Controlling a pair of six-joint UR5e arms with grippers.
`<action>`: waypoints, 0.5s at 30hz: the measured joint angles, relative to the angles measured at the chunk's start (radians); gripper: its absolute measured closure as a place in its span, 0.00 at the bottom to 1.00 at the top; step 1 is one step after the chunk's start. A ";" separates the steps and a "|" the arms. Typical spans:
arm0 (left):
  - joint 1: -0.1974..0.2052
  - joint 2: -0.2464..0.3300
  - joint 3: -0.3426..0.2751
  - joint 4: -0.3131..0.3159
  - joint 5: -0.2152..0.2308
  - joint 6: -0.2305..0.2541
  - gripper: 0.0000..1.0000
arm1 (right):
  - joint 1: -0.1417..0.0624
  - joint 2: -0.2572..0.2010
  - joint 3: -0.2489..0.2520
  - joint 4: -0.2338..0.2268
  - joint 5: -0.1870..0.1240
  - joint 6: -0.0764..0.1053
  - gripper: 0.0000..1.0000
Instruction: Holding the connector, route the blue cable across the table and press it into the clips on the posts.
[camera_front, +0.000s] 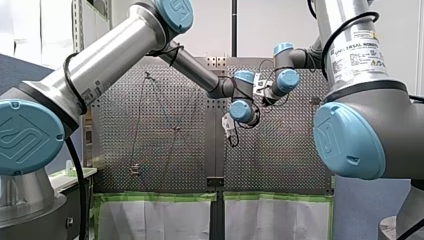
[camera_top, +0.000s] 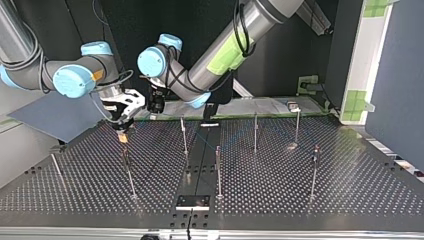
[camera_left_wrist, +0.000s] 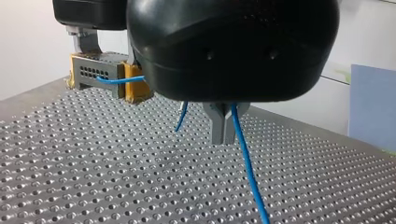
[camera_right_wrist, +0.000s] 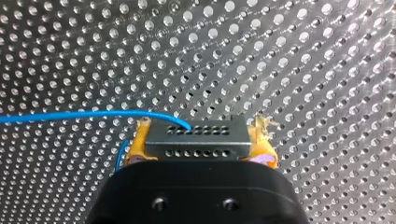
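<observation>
My right gripper (camera_right_wrist: 201, 131) is shut on the grey connector (camera_right_wrist: 196, 145), gripped between its yellow pads (camera_right_wrist: 136, 144). The blue cable (camera_right_wrist: 70, 115) leaves the connector's face and curves off to one side. In the left wrist view my left gripper (camera_left_wrist: 223, 136) has its metal fingers shut on the blue cable (camera_left_wrist: 247, 177), which runs on down toward the table. The connector (camera_left_wrist: 95, 72) hangs just beyond it. In the top view both grippers hover over the far left of the table, my right gripper (camera_top: 122, 126) beside my left gripper (camera_top: 156, 106).
Several thin posts with clips stand on the perforated table (camera_top: 350, 190): one (camera_top: 184, 135) near the grippers, one (camera_top: 218, 170) at the middle, others (camera_top: 314, 170) to the right. A black plate (camera_top: 192, 201) lies at the near edge.
</observation>
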 joint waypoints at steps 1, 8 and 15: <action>0.001 0.000 0.000 0.002 0.001 -0.001 1.00 | 0.000 0.000 0.000 0.000 0.000 0.000 1.00; 0.002 0.000 0.000 0.001 0.003 -0.003 1.00 | -0.010 0.000 -0.001 -0.003 -0.006 0.004 1.00; -0.002 0.000 0.000 0.000 -0.007 -0.002 1.00 | -0.016 -0.001 -0.010 -0.001 -0.011 0.005 1.00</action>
